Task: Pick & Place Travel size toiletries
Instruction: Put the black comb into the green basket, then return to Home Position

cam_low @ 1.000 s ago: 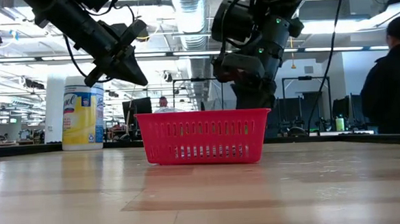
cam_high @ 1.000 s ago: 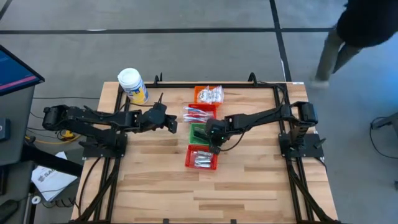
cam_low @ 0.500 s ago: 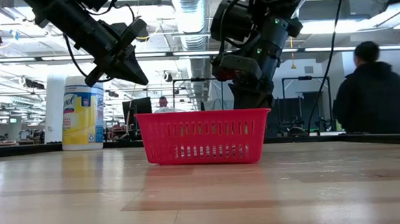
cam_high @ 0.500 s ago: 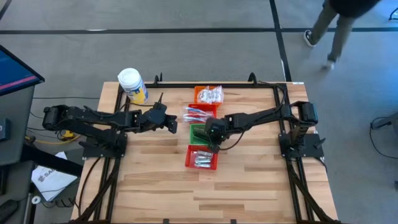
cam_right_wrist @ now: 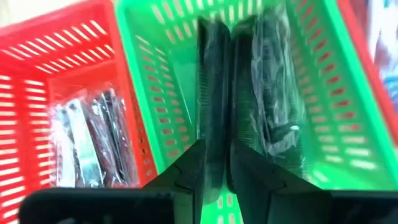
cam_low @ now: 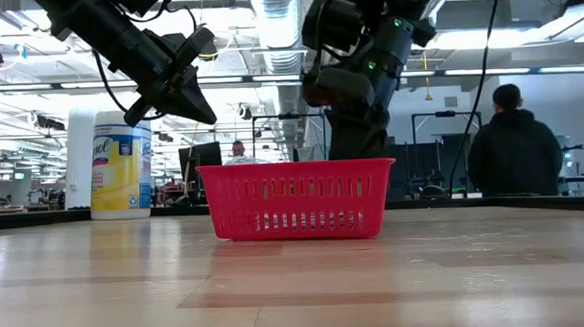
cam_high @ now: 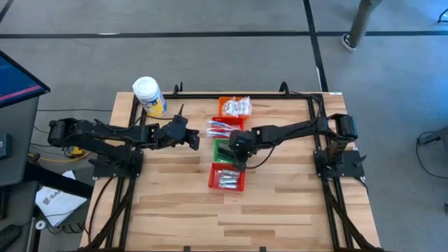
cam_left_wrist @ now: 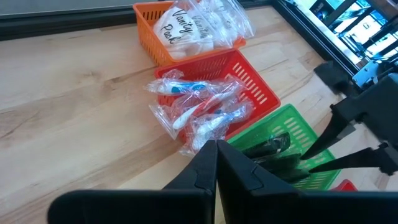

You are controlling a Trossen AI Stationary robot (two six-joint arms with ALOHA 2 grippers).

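**Right gripper down in the green basket**

Right gripper (cam_right_wrist: pixel 216 163) sunk into the green plastic mesh basket (cam_right_wrist: pixel 323 74), fingers slightly parted around a dark flat strip (cam_right_wrist: pixel 214 93), more wrapped dark strips (cam_right_wrist: pixel 273 106) just beside. Red mesh basket (cam_right_wrist: pixel 37 124) of small silvery nail clippers next door. Left gripper (cam_left_wrist: pixel 216 163) clenched, empty, hovering near bagged pink-and-white toothbrushes (cam_left_wrist: pixel 199 109).

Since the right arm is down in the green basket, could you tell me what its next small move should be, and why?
Probably spread the jaws a little wider, then lift straight up. The right gripper sits over the green basket with a dark flat strip between its slightly parted jaws, above other wrapped strips. The left gripper waits shut above the table.
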